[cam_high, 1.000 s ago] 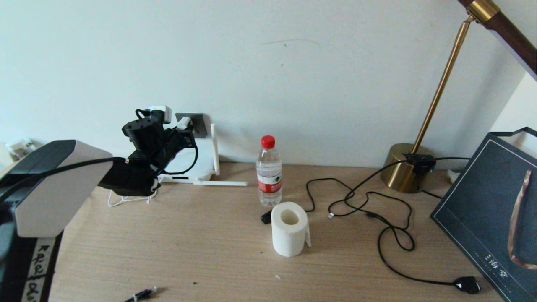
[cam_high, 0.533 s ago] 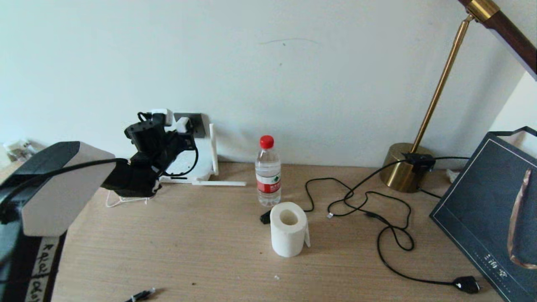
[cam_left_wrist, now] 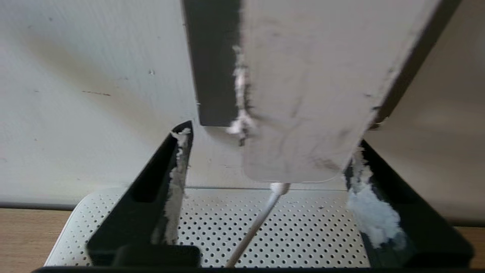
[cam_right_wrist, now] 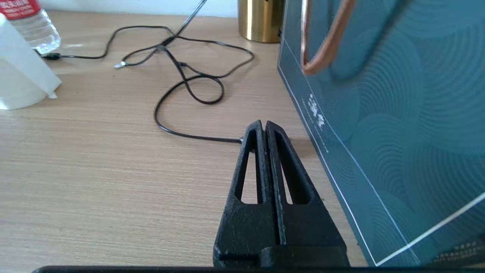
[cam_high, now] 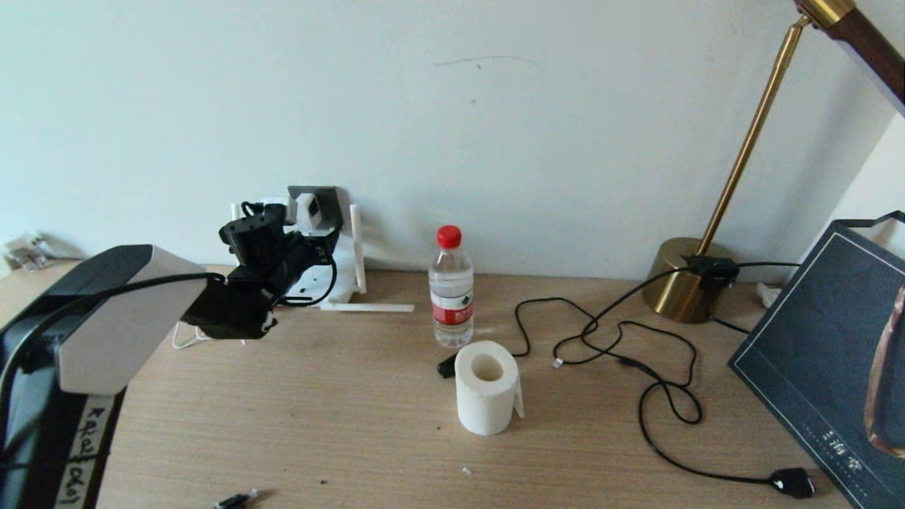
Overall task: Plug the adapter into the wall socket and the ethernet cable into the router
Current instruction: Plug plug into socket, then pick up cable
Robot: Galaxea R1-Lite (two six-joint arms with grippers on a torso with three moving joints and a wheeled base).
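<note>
Adapter seated in the wall socket, left hand spread around it

The adapter sat in the wall socket above the router; the left hand stood wide, fingers apart from it. The right hand was pressed closed over the surface.

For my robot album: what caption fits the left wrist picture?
Left gripper open around the white adapter seated on the wall socket, above the router.

A plain pale wall rises behind a light wood-grain table; a brass lamp stands at the table's far right edge.
</note>
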